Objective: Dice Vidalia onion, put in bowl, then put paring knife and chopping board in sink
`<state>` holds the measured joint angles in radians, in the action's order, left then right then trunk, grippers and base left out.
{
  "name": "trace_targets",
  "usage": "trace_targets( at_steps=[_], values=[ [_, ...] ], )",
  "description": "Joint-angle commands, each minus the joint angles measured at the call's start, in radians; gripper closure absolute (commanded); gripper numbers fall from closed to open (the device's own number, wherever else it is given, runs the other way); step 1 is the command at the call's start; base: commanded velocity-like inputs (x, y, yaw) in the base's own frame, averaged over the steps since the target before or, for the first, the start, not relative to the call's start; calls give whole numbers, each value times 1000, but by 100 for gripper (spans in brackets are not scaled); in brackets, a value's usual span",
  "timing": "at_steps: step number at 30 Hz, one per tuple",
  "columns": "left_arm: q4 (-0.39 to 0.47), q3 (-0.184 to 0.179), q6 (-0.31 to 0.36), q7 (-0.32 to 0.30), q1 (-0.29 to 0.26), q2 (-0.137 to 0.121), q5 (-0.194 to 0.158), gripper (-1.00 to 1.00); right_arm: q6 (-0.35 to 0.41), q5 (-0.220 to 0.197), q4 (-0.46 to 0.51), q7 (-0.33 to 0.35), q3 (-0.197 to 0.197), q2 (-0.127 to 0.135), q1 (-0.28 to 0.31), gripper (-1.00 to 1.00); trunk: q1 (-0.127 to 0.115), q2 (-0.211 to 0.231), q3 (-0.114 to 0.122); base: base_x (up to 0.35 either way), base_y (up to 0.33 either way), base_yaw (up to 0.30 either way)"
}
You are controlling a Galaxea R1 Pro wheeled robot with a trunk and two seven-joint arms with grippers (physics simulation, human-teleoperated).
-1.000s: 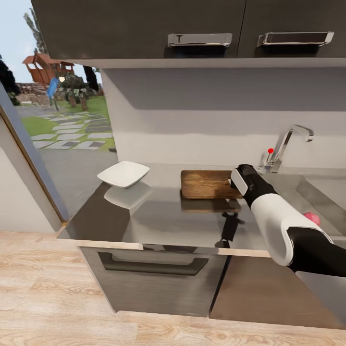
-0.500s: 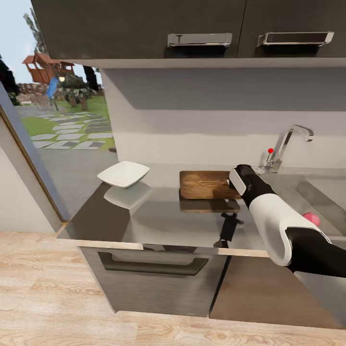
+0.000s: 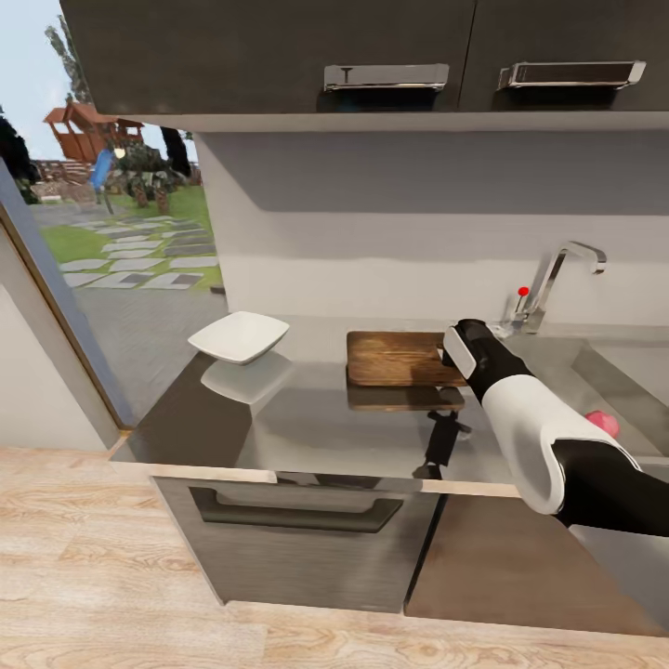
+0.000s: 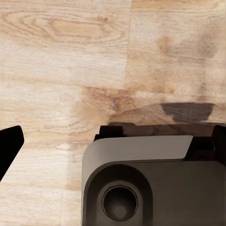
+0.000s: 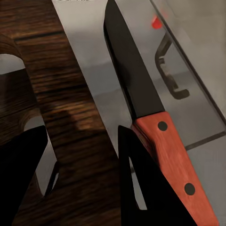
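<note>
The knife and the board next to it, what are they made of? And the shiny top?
The chopping board looks like dark brown wood: you can see grain lines. The paring knife has a dark, matte blade, probably metal, and a red handle with two dark rivets, maybe wood or plastic. The countertop is glossy grey, perhaps steel or polished stone: it mirrors the bowl.

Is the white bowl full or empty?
Empty. In the head view the bowl on the countertop shows a plain white inside, no onion pieces.
</note>
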<state>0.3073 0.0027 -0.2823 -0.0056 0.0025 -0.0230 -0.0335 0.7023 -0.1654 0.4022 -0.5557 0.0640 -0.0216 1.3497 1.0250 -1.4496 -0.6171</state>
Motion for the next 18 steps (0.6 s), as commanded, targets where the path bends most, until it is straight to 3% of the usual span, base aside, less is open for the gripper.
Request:
trace_targets(
  at_steps=[1,18],
  values=[
    [1,0,-1,-1,0,0,-3,-100,0,-10,1,-9,3,0,0,100,0,0,-1,0,0,0],
    [1,0,-1,-1,0,0,-3,-100,-2,-6,-18,-6,3,3,0,100,0,0,-1,0,0,0]
  ],
)
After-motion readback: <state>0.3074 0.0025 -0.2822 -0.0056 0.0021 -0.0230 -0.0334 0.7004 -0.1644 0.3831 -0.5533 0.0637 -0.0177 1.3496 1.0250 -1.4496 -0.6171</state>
